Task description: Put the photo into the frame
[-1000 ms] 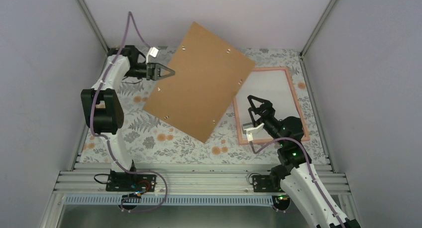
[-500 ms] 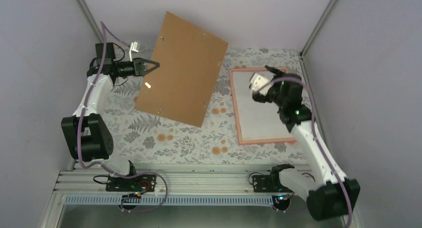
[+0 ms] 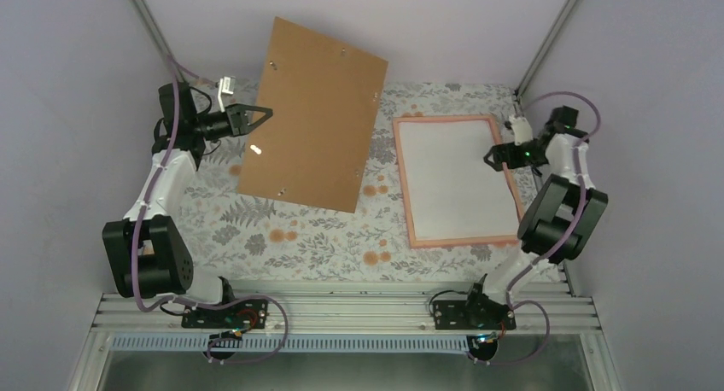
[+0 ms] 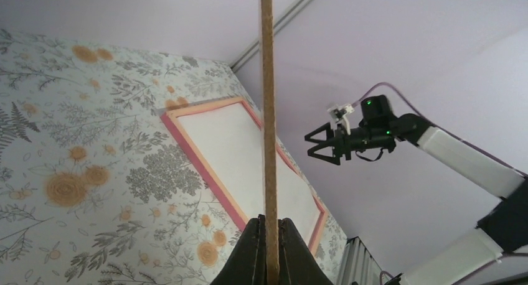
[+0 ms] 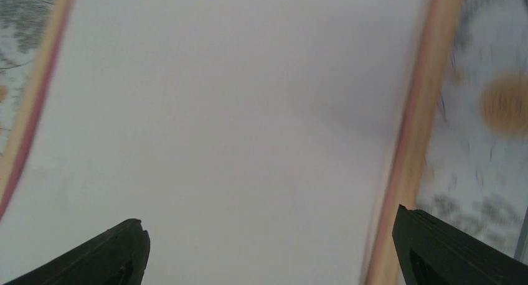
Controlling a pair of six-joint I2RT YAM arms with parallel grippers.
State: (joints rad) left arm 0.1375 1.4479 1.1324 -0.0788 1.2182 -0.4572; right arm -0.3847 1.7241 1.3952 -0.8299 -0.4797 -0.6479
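One board (image 3: 312, 126) edge in left jaws, right jaws wide over frame (image 3: 403, 182)

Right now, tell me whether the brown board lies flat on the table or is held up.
Held up. The left gripper pinches the brown board by its edge; it rises edge-on in the left wrist view.

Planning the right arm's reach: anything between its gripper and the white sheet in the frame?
Nothing visible. The open right gripper hovers beside the white sheet in the pink frame; the left gripper holds the brown board aside.
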